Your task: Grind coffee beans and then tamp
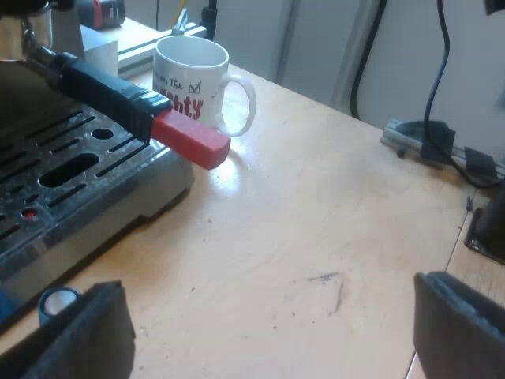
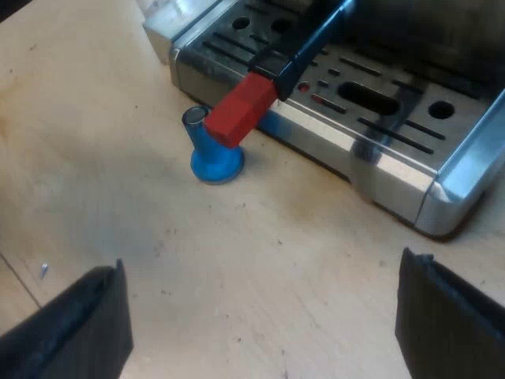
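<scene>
Near the mug [image 1: 193, 79] lettered "…ghty", the handle [image 1: 110, 95] points its red end outward, with left gripper [image 1: 268, 332] and right gripper [image 2: 260, 324] fingers released, empty.

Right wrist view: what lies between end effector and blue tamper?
Bare tabletop only, from the right end effector to the blue tamper, in the right wrist view.

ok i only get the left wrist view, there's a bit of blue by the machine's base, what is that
observer: a blue tamper, upright with its wide end on the table
operator: touching the machine
observer: close by the drip tray edge; the left gripper's finger partly hides the tamper
operator: and the right gripper
observer: the right gripper is open, holding nothing, above the table
</scene>
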`<control>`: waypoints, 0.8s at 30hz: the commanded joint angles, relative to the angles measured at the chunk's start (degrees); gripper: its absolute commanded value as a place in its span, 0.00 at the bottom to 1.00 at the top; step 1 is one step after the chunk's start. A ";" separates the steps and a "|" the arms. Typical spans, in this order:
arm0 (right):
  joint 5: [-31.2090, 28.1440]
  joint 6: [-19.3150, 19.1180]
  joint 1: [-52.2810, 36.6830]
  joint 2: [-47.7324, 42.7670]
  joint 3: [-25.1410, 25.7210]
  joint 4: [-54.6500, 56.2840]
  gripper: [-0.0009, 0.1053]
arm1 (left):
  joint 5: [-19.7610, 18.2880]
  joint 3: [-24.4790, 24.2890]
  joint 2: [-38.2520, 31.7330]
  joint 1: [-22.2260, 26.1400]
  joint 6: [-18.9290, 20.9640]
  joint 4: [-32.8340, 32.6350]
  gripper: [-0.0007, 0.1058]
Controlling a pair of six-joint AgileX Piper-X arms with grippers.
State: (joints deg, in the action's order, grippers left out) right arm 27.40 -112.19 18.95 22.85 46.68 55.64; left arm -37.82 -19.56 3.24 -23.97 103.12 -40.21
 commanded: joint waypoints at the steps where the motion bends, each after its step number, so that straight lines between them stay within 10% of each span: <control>1: 2.51 -1.67 0.06 1.87 0.48 -2.61 0.68 | -0.64 -0.20 0.19 -0.20 0.77 2.01 0.72; 8: 3.18 -5.64 2.83 7.21 0.38 -4.07 0.68 | -0.64 -0.21 0.19 -0.20 0.77 2.02 0.72; 11: -5.30 -5.62 12.15 10.75 0.41 -5.13 0.68 | -0.64 -0.21 0.19 -0.20 0.77 2.02 0.72; 24: -48.12 17.01 44.15 12.07 -8.65 -24.05 0.68 | -0.37 -0.21 0.19 -0.20 0.77 2.02 0.72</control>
State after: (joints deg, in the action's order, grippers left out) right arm -12.88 -97.06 60.25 35.17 38.78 34.89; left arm -37.97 -19.51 3.24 -23.97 103.25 -39.14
